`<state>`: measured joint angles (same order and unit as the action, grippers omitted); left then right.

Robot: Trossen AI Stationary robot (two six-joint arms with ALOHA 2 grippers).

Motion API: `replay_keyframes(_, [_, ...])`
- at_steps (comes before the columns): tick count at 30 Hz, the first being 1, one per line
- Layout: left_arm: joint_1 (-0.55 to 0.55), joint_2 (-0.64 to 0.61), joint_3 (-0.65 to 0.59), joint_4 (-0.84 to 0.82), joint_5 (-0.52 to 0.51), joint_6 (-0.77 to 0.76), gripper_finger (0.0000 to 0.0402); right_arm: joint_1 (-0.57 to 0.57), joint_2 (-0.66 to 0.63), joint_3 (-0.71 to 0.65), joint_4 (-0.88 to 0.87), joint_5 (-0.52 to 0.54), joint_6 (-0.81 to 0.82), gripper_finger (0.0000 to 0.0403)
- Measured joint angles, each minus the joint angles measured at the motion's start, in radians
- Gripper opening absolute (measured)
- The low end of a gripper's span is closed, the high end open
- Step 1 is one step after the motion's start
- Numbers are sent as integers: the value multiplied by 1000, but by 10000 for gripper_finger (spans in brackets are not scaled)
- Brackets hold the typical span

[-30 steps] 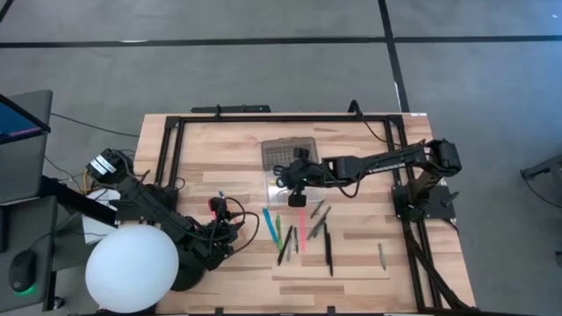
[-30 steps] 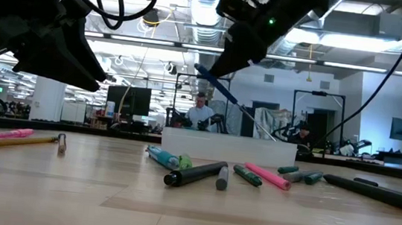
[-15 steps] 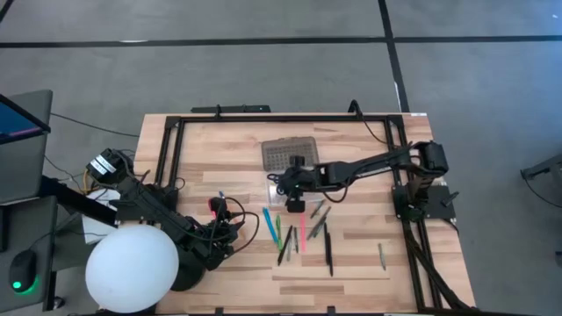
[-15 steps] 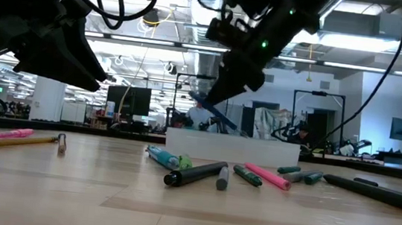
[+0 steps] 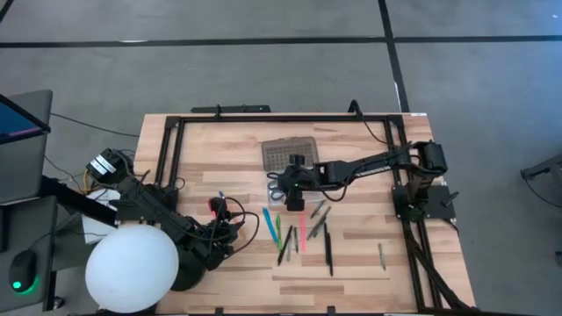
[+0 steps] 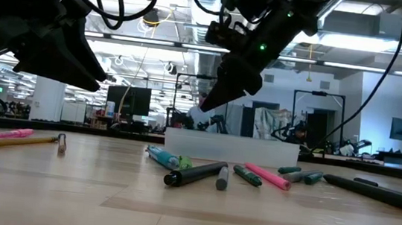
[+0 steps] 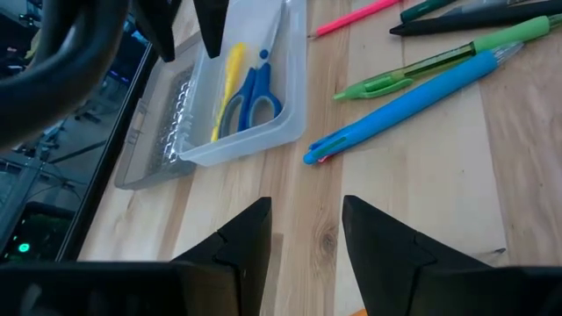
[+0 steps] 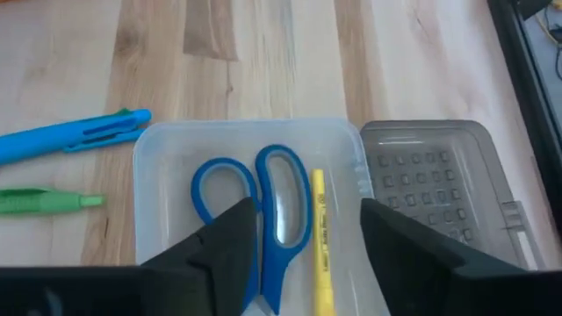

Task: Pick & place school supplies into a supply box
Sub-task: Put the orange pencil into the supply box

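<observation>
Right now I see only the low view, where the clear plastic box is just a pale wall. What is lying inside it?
Observer: The right wrist view shows blue-handled scissors and a yellow marker lying in the clear plastic tray.
Operator: Is the right tool holding something?
Observer: No. The right tool hangs open and empty above that tray.
Operator: And where is the lid?
Observer: The grey grid-textured lid lies open and flat beside the tray, on the side away from the loose pens.

Wooden table [image 5: 360, 254]: supply box [image 5: 279, 187] with lid open flat, loose pens [image 5: 299, 230] scattered beside it, white sphere [image 5: 132, 269] at corner.
</observation>
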<state>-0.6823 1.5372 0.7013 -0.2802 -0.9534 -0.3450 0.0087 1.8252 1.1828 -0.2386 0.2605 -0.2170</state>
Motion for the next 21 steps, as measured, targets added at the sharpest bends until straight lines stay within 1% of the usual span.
replay_keyframes(4, [0, 0, 0, 0, 27, 24, 137, 13, -32, 2, -27, 3, -44, 209])
replay_keyframes(6, [0, 0, 0, -1, 66, 62, 137, 25, -65, -1, -87, 2, -53, 208])
replay_keyframes(8, [5, 0, 0, -2, 135, 118, 137, 39, -97, 0, -112, -10, -54, 204])
replay_keyframes(10, [18, 0, 2, -15, 227, 182, 137, 58, -132, 0, -169, -26, -52, 200])
replay_keyframes(12, [45, 0, 3, -20, 326, 222, 137, 82, -162, 0, -212, -47, -46, 195])
replay_keyframes(14, [79, 0, 3, -33, 404, 248, 137, 112, -189, 0, -248, -60, -38, 190])
replay_keyframes(21, [217, 0, 4, -153, 560, 284, 137, 223, -251, 0, -297, -60, 2, 172])
